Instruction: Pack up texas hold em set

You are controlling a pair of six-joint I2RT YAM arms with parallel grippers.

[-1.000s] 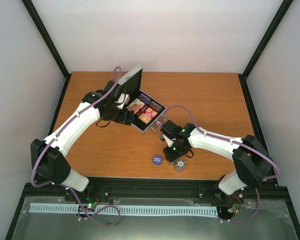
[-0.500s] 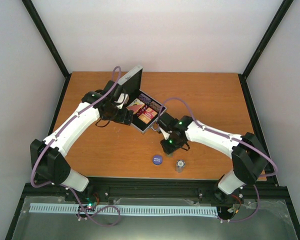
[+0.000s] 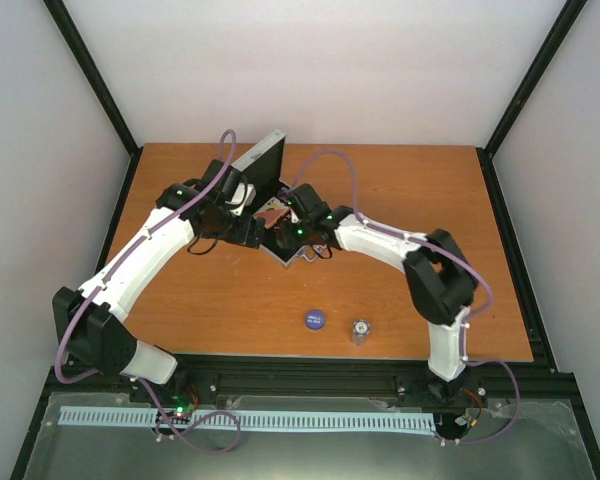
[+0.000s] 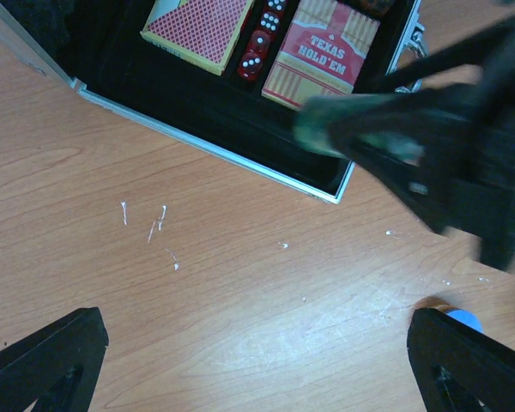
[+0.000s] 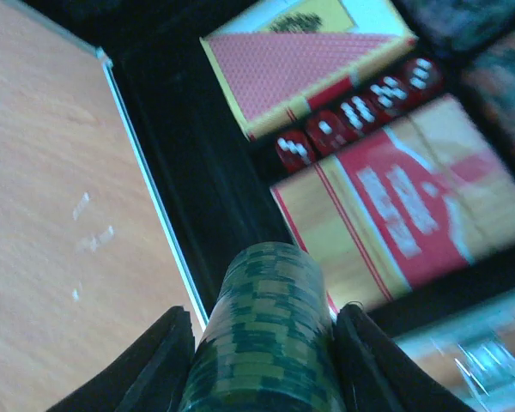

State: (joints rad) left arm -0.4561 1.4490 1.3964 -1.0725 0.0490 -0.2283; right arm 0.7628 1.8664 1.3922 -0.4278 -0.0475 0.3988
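Chip-packing step: right gripper [image 5: 264, 378] pinching green chip stack [image 5: 270, 300] over open case [image 5: 146, 176], which likely next needs lowering squarely into the empty black slot [image 5: 208, 210]; left gripper [image 4: 257, 369] spread wide, holding nothing.

The case [image 4: 197, 139] lies open on the table [image 3: 430, 220], left of centre and toward the back, its lid [image 3: 260, 155] standing up on the far-left side. Inside, a card deck [image 4: 197, 30] and a second card deck [image 4: 322, 51] lie side by side with a row of dice [image 4: 257, 43] between them. The right tool [image 5: 262, 322] hangs over the case's long compartment beside the decks, with a chip stack [image 5: 266, 283] between its fingers. The left tool [image 4: 257, 369] is over bare table just beside the case. Near the front edge, well apart from the case, a disc [image 3: 314, 319] lies just left of a second chip stack [image 3: 360, 331].
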